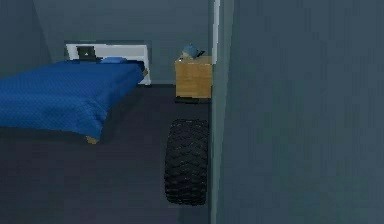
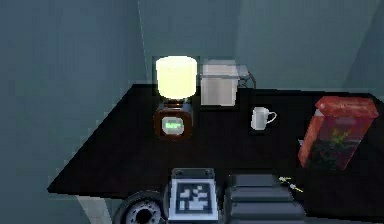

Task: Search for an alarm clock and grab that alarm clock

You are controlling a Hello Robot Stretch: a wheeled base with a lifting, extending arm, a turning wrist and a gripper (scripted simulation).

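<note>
Arm side view has your clock (image 2: 174, 122) left of centre: a dark round body with a green display, standing on the black table (image 2: 110, 150) just in front of the lamp (image 2: 175, 77). The gripper (image 2: 145, 207) sits at the bottom edge, right of the white marker (image 2: 194, 196). You can't make out its far end, so you cannot tell whether it holds anything. Watch the reach: come in too deep and you'd likely shove the clock into the lamp and tip both. Drift toward the frame's right and the mug (image 2: 262, 118) could get clipped. Forward view gives you a bed (image 1: 60, 95) and a tyre (image 1: 186, 160)
</note>
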